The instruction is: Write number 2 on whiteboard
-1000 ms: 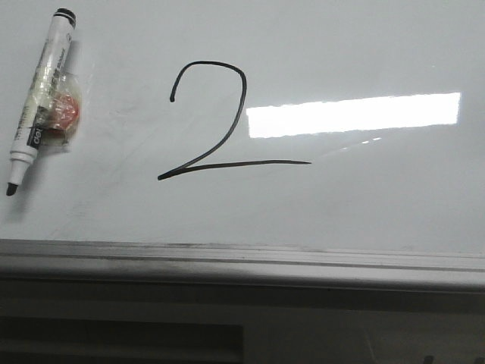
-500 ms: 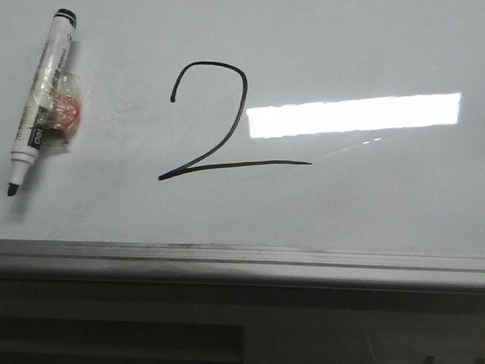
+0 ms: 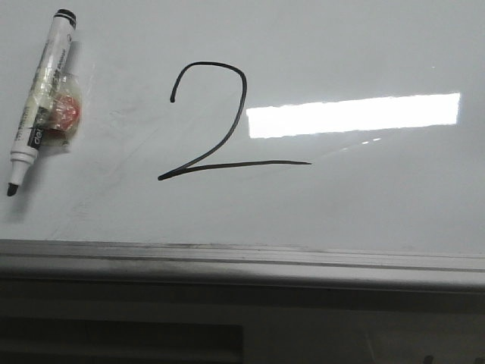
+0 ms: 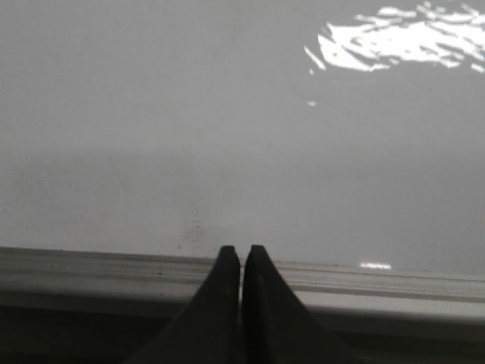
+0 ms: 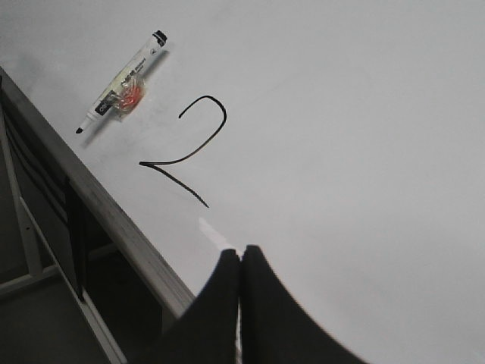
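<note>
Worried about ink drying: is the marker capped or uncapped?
Uncapped: the marker lies flat on the whiteboard, its dark tip bare, no cap over it.

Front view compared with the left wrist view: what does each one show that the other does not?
Only the front view shows the number 2 and the uncapped marker lying to its left. Only the left wrist view shows the left gripper, its fingers pressed together and holding nothing. Both show the whiteboard, its bottom rail and a bright light reflection.
</note>
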Robot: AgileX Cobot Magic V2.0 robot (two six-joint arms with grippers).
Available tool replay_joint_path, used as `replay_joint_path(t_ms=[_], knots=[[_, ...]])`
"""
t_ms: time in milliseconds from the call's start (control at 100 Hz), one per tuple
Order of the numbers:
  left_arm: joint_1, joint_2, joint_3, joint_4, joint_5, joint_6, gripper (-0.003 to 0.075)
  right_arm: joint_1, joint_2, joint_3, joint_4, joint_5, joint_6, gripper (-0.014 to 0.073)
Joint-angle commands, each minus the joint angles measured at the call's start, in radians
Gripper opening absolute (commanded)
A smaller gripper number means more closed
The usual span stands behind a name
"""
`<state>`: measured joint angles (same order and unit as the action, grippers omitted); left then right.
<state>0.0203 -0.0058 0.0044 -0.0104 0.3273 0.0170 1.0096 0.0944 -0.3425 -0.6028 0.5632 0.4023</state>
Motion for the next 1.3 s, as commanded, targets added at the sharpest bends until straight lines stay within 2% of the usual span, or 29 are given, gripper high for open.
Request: replay_joint_path(t_ms=[0,820,940,1040,1180,1290], knots=[[0.003,-0.026,0.027,0.010,-0.044,-0.017,-0.0019,-0.006,0.009,-0.026,-0.022,-0.066,0.001,-0.0050],[0.005,-0.026,0.027,0.010,-0.053,-0.017,-0.0019,-0.006,0.009,-0.020,-0.017,-0.066,0.001,-0.0050],[0.005,-0.026,0.027,0.010,-0.053,-0.017,-0.0019,-0.008,0.009,-0.020,0.069,-0.101,0.001,-0.0050],[0.005,-0.026,0.027,0.010,-0.053,-0.017,-0.0019,-0.017,0.009,-0.013,0.082,-0.202,0.001,-0.0050],[0.005,-0.026,0.027,0.010,-0.053,-0.017,-0.0019,-0.146,0.021,0.012,0.189,-0.362,0.001,-0.0050],[0.005,-0.026,0.027,0.010,-0.053,-0.017,-0.0019,-0.340,0.021,0.064,0.331,-0.483,0.001,-0.0050]])
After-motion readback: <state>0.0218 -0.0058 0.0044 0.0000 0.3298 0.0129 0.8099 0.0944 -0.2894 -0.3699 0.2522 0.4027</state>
